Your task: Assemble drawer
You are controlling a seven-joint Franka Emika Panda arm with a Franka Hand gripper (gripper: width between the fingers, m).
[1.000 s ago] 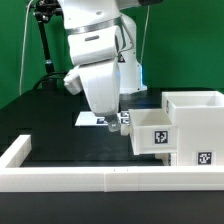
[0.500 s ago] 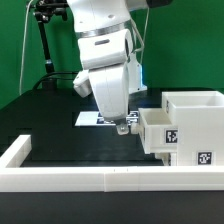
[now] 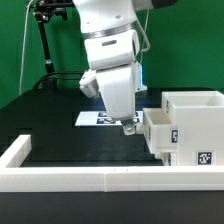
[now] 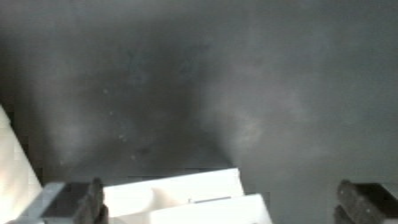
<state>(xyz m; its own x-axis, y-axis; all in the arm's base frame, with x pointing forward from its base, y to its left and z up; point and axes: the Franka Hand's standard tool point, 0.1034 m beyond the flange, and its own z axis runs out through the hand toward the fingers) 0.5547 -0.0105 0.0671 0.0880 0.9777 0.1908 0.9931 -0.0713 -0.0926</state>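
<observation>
The white drawer case stands at the exterior view's right, with a square tag low on its front. A small white tray with a tag on its side sticks partway out of the case toward the exterior view's left. My gripper is low at the tray's outer end. In the wrist view the gripper is open, its dark fingers wide apart, and the white tray lies between them, close to one finger. Whether a finger touches the tray is unclear.
The marker board lies on the black table behind the gripper. A low white border wall runs along the front and up the exterior view's left side. A black stand rises at the back left.
The gripper has moved toward the exterior view's right, and the tray has slid with it further into the case.
</observation>
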